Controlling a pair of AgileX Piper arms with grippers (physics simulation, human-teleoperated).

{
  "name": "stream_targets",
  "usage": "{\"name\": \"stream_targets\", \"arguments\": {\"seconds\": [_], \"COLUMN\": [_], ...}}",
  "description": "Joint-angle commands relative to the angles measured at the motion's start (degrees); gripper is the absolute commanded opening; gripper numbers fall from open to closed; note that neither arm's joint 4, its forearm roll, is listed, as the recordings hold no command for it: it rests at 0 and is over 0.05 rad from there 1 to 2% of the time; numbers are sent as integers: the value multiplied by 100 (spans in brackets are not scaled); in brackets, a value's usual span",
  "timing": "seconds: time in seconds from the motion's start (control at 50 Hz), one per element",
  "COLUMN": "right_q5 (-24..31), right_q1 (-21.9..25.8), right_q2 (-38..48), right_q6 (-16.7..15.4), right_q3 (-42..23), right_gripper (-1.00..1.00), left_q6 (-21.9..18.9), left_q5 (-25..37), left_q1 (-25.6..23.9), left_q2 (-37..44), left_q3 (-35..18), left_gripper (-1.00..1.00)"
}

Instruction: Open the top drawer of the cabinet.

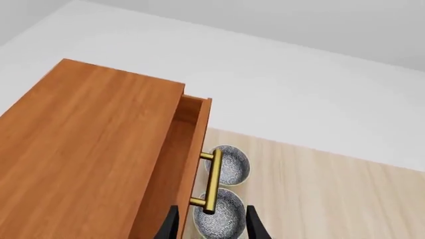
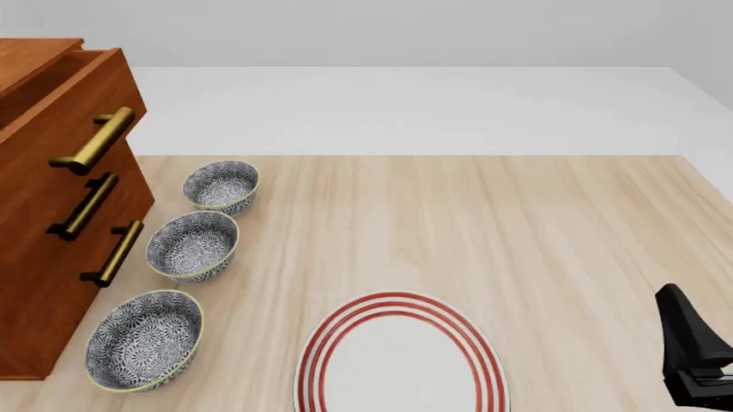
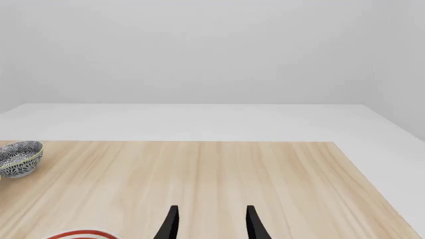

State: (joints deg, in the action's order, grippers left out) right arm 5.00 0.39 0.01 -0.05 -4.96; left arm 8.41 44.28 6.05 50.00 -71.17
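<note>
far left of the front view, the tall reddish-brown wooden cabinet (image 2: 51, 257) stands at the table's edge, and its uppermost reddish-brown drawer (image 2: 75, 103) sits pulled partway out — the front panel juts past the two drawers below. its brass bar handle (image 2: 98, 139) is bare, nothing gripping it. the left wrist view looks down over the cabinet top: the left gripper (image 1: 211, 224) hangs with its black fingers spread, empty, just off the lower end of that handle. beside the cabinet, three blue-patterned ceramic bowls (image 2: 195, 245) line up on the pale wooden table (image 2: 550, 232). centre front, a white plate with red rings (image 2: 401, 356). far right, the right gripper (image 3: 211, 224) — fingers parted, holding nothing, above bare tabletop.
</note>
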Motion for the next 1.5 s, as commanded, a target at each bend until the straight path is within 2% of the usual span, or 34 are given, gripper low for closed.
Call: {"name": "stream_targets", "arguments": {"seconds": [0.02, 0.94, 1.5], "right_q5": [0, 0, 0], "right_q1": [0, 0, 0], "right_q2": [0, 0, 0], "right_q6": [1, 2, -1], "right_q3": [0, 0, 0], "right_gripper": [100, 100, 100], "left_q6": [48, -291, -347], "left_q5": [-76, -424, -677], "left_q1": [1, 189, 291], "left_q2": [67, 491, 741], "left_q3": [94, 300, 473], "left_gripper": [100, 100, 100]}}
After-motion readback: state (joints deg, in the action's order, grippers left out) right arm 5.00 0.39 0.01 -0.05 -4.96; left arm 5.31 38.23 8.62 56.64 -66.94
